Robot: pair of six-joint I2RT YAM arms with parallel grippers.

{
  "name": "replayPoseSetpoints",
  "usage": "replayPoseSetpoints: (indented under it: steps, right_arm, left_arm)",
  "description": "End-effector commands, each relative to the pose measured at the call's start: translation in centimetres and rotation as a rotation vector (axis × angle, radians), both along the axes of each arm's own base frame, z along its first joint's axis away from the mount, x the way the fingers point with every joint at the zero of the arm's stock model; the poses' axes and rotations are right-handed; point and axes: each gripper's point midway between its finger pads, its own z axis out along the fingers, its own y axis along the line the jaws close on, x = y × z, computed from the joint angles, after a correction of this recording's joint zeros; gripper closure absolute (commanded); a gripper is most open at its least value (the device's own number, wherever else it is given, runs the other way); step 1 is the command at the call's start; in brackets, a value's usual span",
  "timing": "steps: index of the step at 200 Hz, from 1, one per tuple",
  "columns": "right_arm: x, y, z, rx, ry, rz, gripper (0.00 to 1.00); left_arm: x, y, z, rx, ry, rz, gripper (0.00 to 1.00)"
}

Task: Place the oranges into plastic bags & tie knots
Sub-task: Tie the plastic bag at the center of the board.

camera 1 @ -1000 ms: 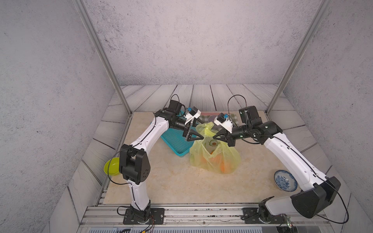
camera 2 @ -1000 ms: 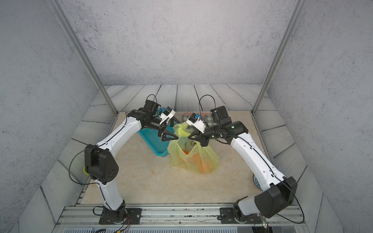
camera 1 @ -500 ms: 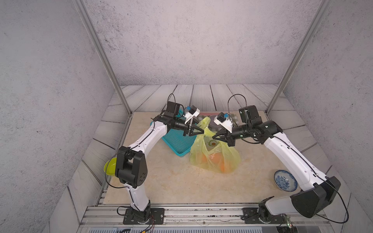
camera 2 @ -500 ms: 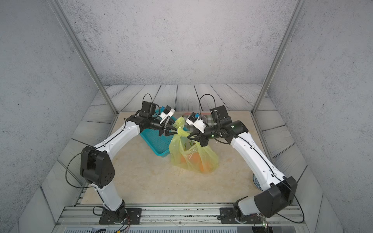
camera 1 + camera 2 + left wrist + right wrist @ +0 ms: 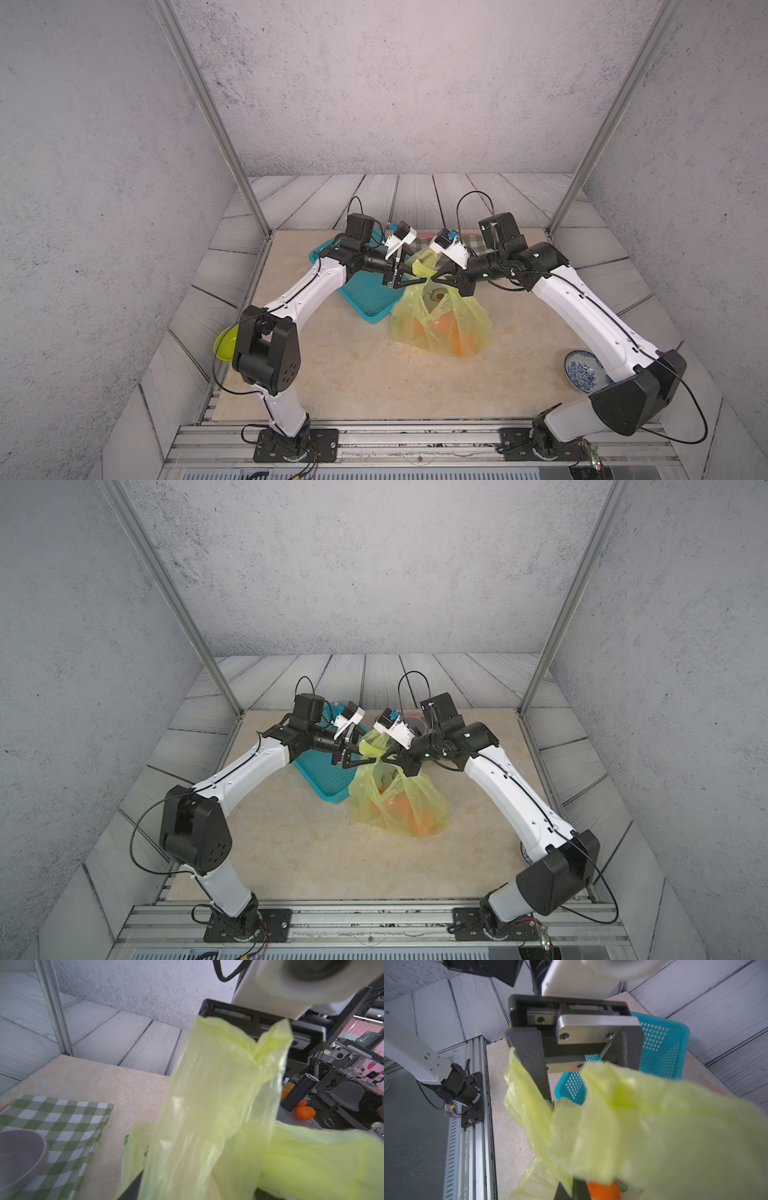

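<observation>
- The plastic bag [image 5: 440, 328] stands on the counter [image 5: 374, 374] near its middle. It is just beside the near corner of the teal basket [image 5: 365, 291].
- Orientation: the bag's long axis is close to upright. The wide base rests on the counter and the narrowed neck points up, to where my two end effectors meet.
- The oranges [image 5: 457, 338] lie inside at the bottom of the bag. They show as orange shapes through the film in both top views.
- One handle end [image 5: 422, 266] sticks up and back above the neck. The other handle runs sideways across it. I cannot tell whether the crossing is a finished knot.
- Left end effector [image 5: 411, 277]: jaws are set well apart. In the right wrist view, one of its fingers [image 5: 529, 1059] lies against the bag film and the handle passes across the gap. No pinch is visible.
- Right end effector [image 5: 439, 277]: jaws are closed together on the bag's handle material at the neck. In the right wrist view, yellow-green film drapes over them.
- The two end effectors face each other tip to tip, very close, directly above the bag.
- A green checked cloth [image 5: 62, 1118] lies flat on the counter beyond the bag.
</observation>
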Motion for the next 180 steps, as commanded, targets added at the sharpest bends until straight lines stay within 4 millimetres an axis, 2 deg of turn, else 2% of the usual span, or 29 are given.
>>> replayPoseSetpoints:
  steps: [1,33,63,90,114,125,158,180]
  right_arm:
    - [0.5,0.0,-0.9,-0.041,0.005,-0.014,0.96]
    - [0.2,0.0,-1.7,-0.063,-0.009,-0.003,0.96]
    - [-0.7,0.4,-2.3,-0.065,-0.012,0.035,0.96]
    - [-0.7,0.7,-2.2,-0.046,-0.003,0.033,0.96]
    - [-0.3,0.4,-1.8,-0.039,-0.026,0.003,0.97]
    - [-0.2,0.1,-1.4,-0.030,-0.030,-0.003,0.96]
    - [-0.2,-1.3,0.3,0.034,-0.019,-0.013,0.96]
    - [-0.5,-1.6,0.3,0.033,-0.020,-0.010,0.97]
  left_arm:
    - [-1.0,0.6,1.0,-0.021,-0.029,-0.031,0.31]
    - [-1.0,0.6,0.1,-0.007,-0.036,-0.019,0.21]
    - [-0.6,0.3,-1.0,0.018,-0.049,0.015,0.19]
    - [-0.6,0.5,-1.7,0.028,-0.058,0.022,0.18]
    - [-0.5,0.9,-1.0,0.031,-0.057,0.029,0.17]
    - [-0.5,1.2,-0.5,0.040,-0.064,0.034,0.12]
    - [-0.2,2.2,0.8,0.063,-0.089,0.086,0.06]
    - [0.2,2.9,0.9,0.077,-0.124,0.126,0.02]
